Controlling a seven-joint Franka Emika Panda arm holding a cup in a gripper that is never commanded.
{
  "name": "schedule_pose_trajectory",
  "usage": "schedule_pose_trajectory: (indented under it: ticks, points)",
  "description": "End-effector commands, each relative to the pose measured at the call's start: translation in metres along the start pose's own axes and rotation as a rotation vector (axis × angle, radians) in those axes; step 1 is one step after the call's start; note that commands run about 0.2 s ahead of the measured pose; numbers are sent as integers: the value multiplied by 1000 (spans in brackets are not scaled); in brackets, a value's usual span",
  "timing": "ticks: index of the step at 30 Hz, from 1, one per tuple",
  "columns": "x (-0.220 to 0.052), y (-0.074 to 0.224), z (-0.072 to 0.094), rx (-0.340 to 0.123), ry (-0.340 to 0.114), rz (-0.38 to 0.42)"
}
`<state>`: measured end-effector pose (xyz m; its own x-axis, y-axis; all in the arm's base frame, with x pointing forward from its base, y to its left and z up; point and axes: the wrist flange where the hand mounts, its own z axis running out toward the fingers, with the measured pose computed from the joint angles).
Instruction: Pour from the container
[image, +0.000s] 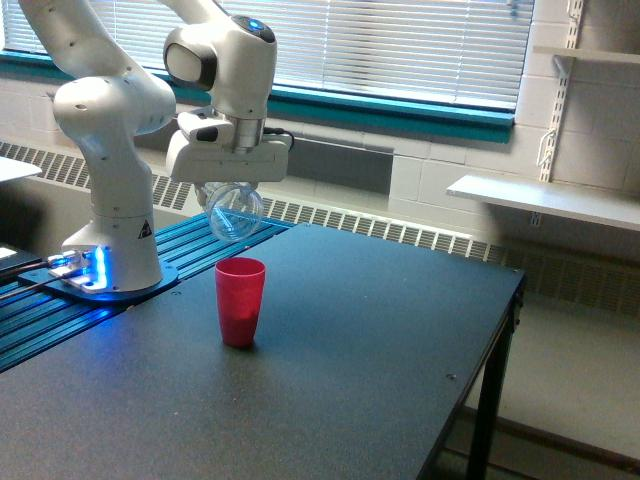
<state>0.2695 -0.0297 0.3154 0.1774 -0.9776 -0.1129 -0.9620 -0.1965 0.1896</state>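
Observation:
The container is a small clear plastic cup, tipped over on its side with its round rim facing the camera and slightly down. It looks empty. My gripper is shut on it from above, under the white wrist. Directly below the container, a red plastic cup stands upright on the dark table, with a gap of air between the two. What lies inside the red cup is hidden by its wall.
The arm's white base stands on blue rails at the exterior view's left, with a glowing blue light. The table's edge runs along the exterior view's right. A white wall shelf hangs beyond it, below the blinds.

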Motion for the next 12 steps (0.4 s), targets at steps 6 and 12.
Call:
schedule_pose_trajectory:
  ticks: [6, 12]
  points:
    - [-2, 1, 14, -8, 22, 5]
    - [0, -2, 12, 19, 34, -3]
